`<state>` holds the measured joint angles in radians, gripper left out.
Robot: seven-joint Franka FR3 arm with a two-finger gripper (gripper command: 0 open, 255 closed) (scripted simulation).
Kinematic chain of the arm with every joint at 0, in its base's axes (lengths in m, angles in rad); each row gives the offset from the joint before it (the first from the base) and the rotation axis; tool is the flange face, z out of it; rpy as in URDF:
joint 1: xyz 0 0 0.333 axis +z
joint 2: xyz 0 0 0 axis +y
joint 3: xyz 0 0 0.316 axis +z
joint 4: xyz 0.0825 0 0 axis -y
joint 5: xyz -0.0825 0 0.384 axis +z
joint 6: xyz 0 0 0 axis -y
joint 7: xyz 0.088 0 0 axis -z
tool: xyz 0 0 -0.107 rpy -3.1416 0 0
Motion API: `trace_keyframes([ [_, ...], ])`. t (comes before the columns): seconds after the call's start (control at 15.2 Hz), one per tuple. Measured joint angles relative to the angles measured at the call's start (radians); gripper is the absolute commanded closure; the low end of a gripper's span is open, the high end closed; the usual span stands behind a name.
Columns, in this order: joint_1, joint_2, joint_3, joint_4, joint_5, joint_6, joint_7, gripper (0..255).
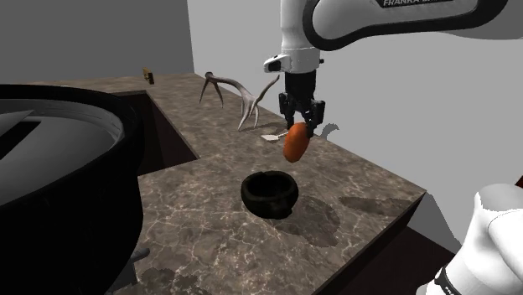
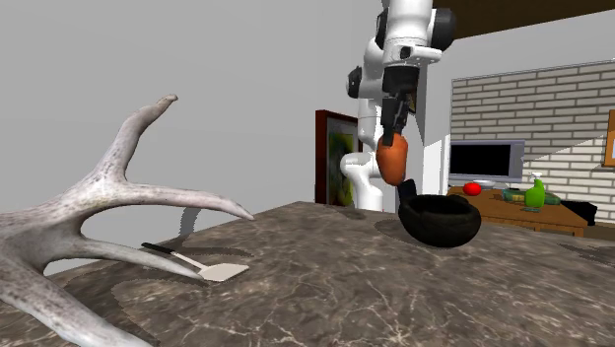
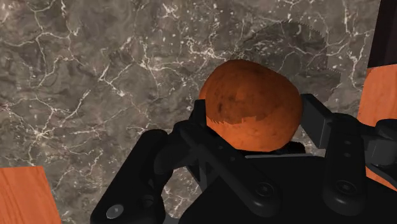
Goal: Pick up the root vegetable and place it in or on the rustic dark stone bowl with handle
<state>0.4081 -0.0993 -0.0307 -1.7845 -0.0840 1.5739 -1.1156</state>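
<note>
Root vegetable (image 1: 295, 142) clasped in fingers (image 1: 318, 111), aloft, not yet over dark bowl (image 1: 266, 206); centre above it, descend, then release.

One tuber (image 1: 295, 142), one bowl (image 1: 252, 192), one antler (image 2: 99, 212), one spatula (image 2: 219, 271).
</note>
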Motion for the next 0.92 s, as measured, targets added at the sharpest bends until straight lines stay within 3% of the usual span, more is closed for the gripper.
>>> trace_keyframes([
  [0.66, 0.107, 0.177, 0.112, 0.231, 0.022, -0.07, 0.214, 255],
  [0.92, 0.119, 0.196, 0.122, 0.216, 0.023, -0.037, 0.239, 255],
])
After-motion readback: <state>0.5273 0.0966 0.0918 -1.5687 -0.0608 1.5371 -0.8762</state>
